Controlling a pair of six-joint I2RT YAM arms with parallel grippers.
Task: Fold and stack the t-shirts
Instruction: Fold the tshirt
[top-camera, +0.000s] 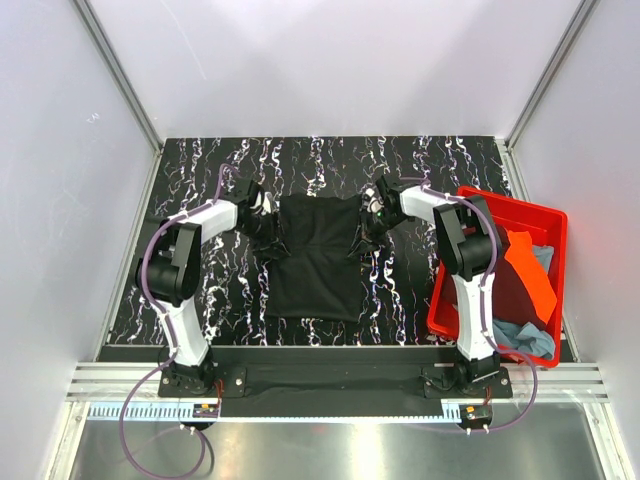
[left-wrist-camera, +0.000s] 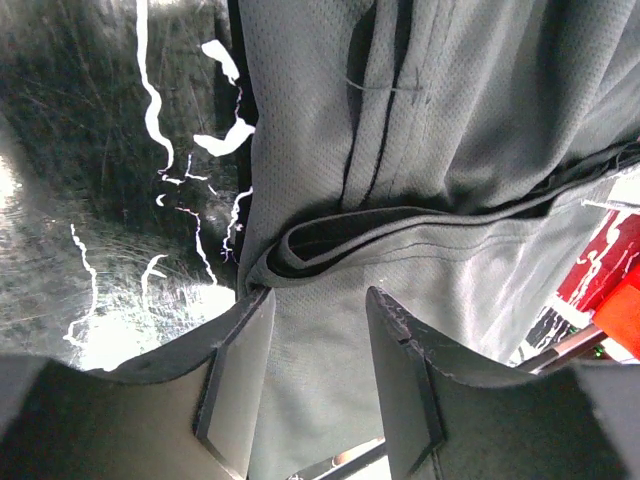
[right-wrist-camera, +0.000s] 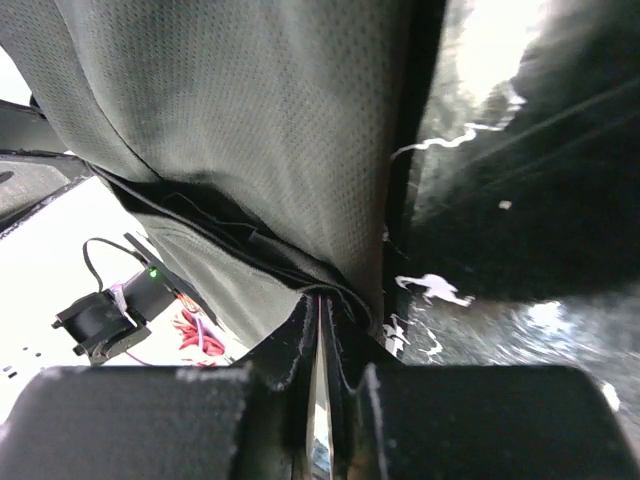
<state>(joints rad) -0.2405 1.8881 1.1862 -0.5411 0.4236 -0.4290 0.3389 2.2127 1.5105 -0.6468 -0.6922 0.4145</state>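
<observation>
- While the black t-shirt (top-camera: 318, 265) lies spread across the middle of the marbled table (top-camera: 200, 165) in the top view, its upper edge looks bunched and doubled over between the two arms.
- The left gripper (top-camera: 266, 212) sits at the shirt's left edge, about midway down. The right gripper (top-camera: 372, 214) sits at its right edge, about midway down.
- At the bottom of the left wrist view, the two fingers (left-wrist-camera: 238, 370) stand a moderate gap apart. Cloth lies in the gap but is not visibly squeezed, so these jaws are parted rather than clamped.
- A folded hem runs across that frame just above the fingertips, and at this close range the fabric reads as grey mesh.
- The right wrist view shows its jaws nearly closed, with only a thin slit between them. The shirt's edge is pinched at their tips in the lower centre of the frame.
- Cloth fills the upper left of that frame above the pinch, and marbled table shows on the right.
- At the right edge of the top view stands a red bin (top-camera: 548, 222), close against the right arm.
- Inside the bin lie an orange t-shirt (top-camera: 528, 272), a maroon t-shirt (top-camera: 508, 300) and, at the lower end, a grey-blue t-shirt (top-camera: 525, 338).
</observation>
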